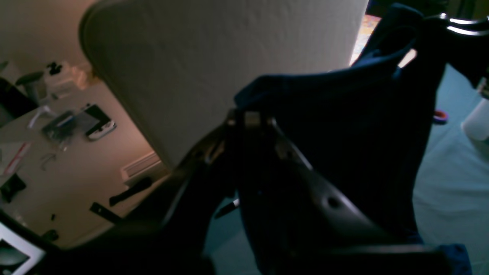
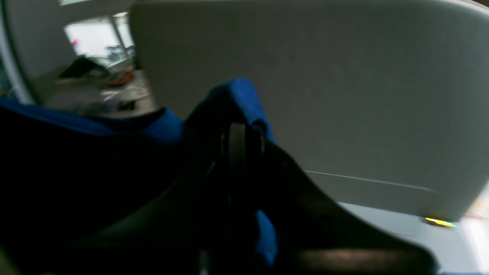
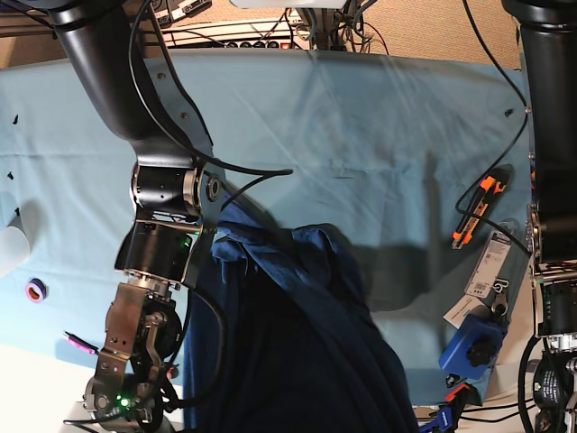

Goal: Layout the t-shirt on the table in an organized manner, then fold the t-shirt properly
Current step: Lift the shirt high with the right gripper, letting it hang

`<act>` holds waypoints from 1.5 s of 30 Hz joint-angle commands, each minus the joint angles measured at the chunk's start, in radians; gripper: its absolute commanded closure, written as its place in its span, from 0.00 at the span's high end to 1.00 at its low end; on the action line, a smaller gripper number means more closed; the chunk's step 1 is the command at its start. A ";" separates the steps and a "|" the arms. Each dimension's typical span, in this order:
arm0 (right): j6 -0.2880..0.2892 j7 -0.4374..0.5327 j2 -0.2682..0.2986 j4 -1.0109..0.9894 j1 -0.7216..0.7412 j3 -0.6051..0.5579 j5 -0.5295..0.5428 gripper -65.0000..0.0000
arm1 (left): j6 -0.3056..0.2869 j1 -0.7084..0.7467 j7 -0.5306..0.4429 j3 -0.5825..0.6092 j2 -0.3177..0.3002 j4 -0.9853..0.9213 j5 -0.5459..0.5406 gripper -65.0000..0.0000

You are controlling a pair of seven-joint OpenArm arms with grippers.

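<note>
With both my claws — left (image 1: pixel 250 119), right (image 2: pixel 242 130) — clenched on the wrinkled navy knit t-shirt (image 3: pixel 297 352), I should spread it taut before lowering onto the teal-clothed table (image 3: pixel 379 135) near its front edge.

a pale desk (image 1: pixel 76 168) strewn with small items, a white panel (image 1: pixel 214 57) beside it, warm light.

You've got matt, wrinkly navy knit t-shirt (image 3: pixel 297 352) against the table (image 3: pixel 379 126)'s smooth, matt teal cloth.
</note>
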 commanded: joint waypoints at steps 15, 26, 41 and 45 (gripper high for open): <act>0.316 -0.328 -0.008 0.015 -0.011 -0.370 0.674 0.00 | 0.005 0.048 -0.062 -0.008 -0.027 0.013 0.018 0.00; 0.331 -0.316 -0.008 0.015 -0.034 -0.399 0.825 0.00 | 0.101 0.046 -0.141 -0.008 -0.115 0.013 0.060 0.00; 0.331 -0.099 -0.008 0.014 -0.054 -0.399 0.603 0.00 | 0.098 0.045 -0.222 -0.008 -0.118 0.013 0.087 0.00; 0.331 -0.043 -0.007 0.014 -0.077 -0.399 0.519 0.00 | 0.097 0.048 -0.217 -0.008 -0.127 0.013 0.087 0.00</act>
